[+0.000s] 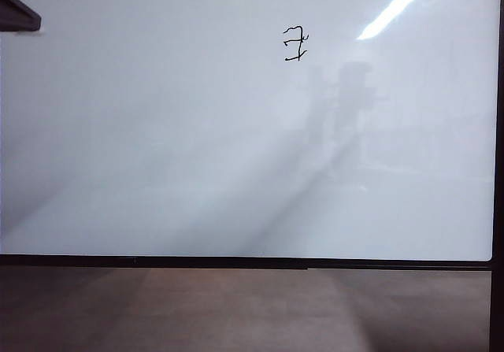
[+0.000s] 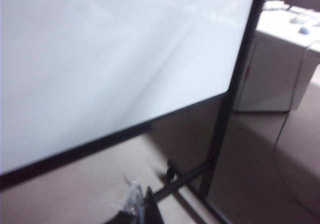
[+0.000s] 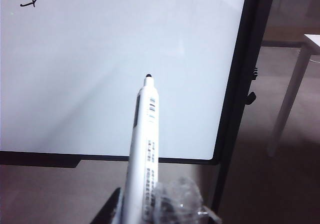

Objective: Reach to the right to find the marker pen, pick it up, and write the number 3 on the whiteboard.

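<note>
**Operator:** Nearest to me on the right wrist view, the right gripper has its fingers closed on the marker pen, with clear wrapping bunched around the grip. The pen's dark tip points at the whiteboard and stands apart from it.

**Second:** And the left side?

**Operator:** Only a sliver of the left gripper shows at the edge of the left wrist view. I cannot tell whether its fingers are open or closed, and nothing is visibly held.

**Second:** The surface?

**Operator:** Glossy white, thin black frame, catching a bright streak of ceiling light and a faint grey reflection. The number 3 sits in shaky black ink in the upper middle of the board.

**Second:** The room?

**Operator:** Brown floor below the board, black stand legs on it. Farther back, a white cabinet with a trailing cable, and a pale worktop leg.
</note>
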Controlling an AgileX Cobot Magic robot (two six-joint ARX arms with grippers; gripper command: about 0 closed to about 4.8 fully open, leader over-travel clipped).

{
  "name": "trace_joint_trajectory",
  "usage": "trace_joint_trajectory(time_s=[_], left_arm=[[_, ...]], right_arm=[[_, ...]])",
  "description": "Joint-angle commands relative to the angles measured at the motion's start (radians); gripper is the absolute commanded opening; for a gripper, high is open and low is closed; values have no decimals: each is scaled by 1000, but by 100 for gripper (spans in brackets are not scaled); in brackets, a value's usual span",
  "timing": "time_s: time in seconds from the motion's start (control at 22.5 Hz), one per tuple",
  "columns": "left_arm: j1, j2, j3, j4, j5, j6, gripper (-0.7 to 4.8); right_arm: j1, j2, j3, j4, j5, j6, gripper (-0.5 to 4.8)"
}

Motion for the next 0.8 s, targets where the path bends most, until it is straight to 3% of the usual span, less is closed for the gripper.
trace_joint_trajectory(time_s=[0.04,0.27,0.45,0.58,0.8], left_arm=[[0,-65,-49,7,10,15,-5],[1,-214,-85,-42,-21,15,-5],[42,-211,-84,-44,-26,14,-5],[207,-211,-84,-43,-4,14,-5],[557,-211,-86,-43,63,14,-5]], right_arm=[[-1,-2,4,13,-1,4,58],[-1,-2,4,13,-1,4,58],[-2,-6,4,12,-1,4,58],[-3,-7,4,12,-2,4,58],[-3,-7,4,12,-2,4,58]])
